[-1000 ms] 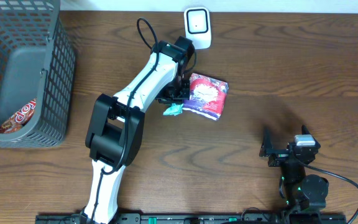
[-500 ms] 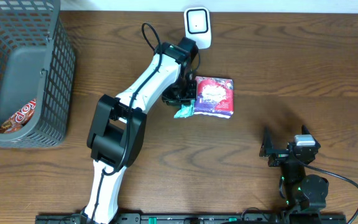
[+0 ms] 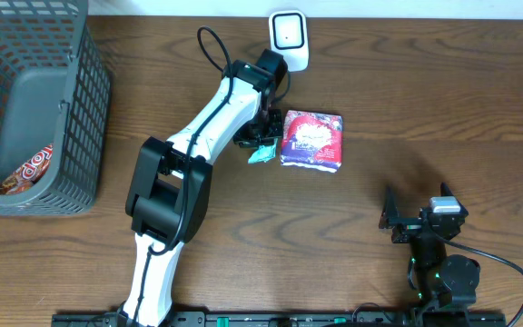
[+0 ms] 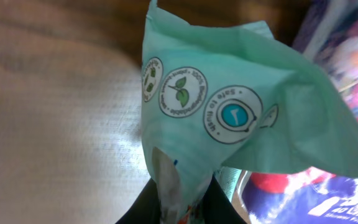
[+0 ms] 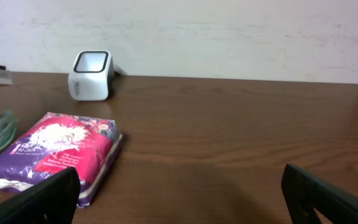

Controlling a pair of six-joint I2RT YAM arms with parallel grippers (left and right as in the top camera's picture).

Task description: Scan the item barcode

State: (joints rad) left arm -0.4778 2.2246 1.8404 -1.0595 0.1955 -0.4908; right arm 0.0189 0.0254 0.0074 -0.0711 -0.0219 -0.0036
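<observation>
My left gripper [image 4: 178,205] is shut on the lower edge of a mint-green packet [image 4: 229,106] printed with round eco logos. In the overhead view that green packet [image 3: 261,154] hangs at the left gripper [image 3: 263,138], just left of a purple and pink pack [image 3: 311,139] lying flat on the table. The white barcode scanner [image 3: 289,38] stands at the table's far edge, a short way beyond them. My right gripper [image 5: 179,199] is open and holds nothing, low over the table at the near right [image 3: 398,218]. It faces the purple pack [image 5: 55,152] and the scanner [image 5: 91,74].
A grey mesh basket [image 3: 84,127] stands at the far left with a red packet [image 3: 27,171] inside. Bare wooden table lies between the purple pack and the right arm. A pale wall runs behind the scanner.
The purple pack has shifted right and turned square to the table edge. My left gripper went right with the green packet, then drew back a little to the left. The right arm has not moved.
</observation>
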